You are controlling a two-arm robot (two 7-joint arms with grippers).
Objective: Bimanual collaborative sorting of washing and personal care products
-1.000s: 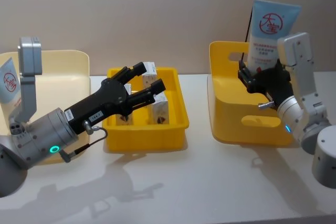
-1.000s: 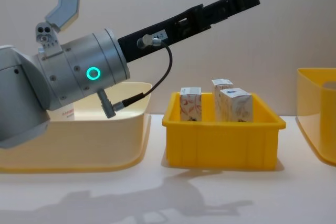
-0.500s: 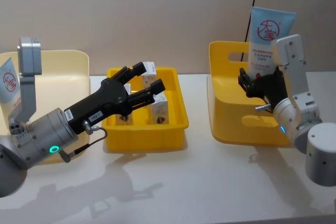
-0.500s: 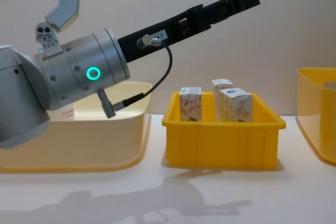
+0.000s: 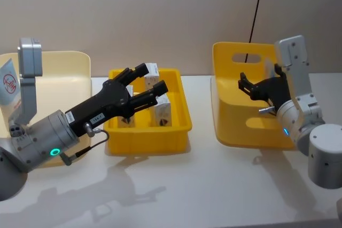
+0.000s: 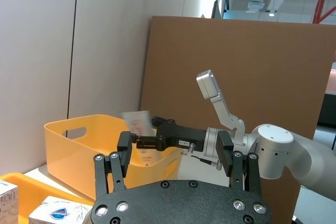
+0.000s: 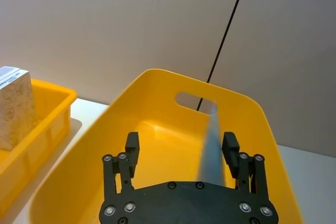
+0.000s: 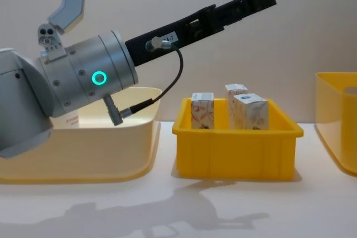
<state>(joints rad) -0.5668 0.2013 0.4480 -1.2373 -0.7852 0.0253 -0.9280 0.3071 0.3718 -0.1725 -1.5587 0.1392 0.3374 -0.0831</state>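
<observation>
- Over the deep yellow bin [image 5: 230, 57] on the robot's right, the right gripper [image 5: 243, 83] hangs inside the rim, pointing toward the bin's far wall.
- Its fingers stand wide apart and grip nothing.
- A pale-blue squeeze tube [image 7: 211, 145] sits in the gap between those fingers. It is blurred and seen edge-on as a thin strip, much closer to one finger than the other, and it looks loose.
- The tube's long axis stands roughly upright, across the fingers' reach. From the left wrist view it appears at the claw's tip, tilted, just above the rim.
- I judge this to be the drop. With the tube's length already aimed into the bin, the right arm need only lift clear.
- Above the small yellow tray [image 5: 181, 126] at the centre, the left gripper [image 5: 154, 78] hovers with its fingers spread over the white cartons [image 8: 202, 111], which stand upright inside.
- That arm is plainly the nearer one to the cartons, which lie just below and ahead of its tips.
- Another tube [image 5: 8, 81] stands in the pale tray [image 5: 64, 57] at far left, behind the left arm.
</observation>
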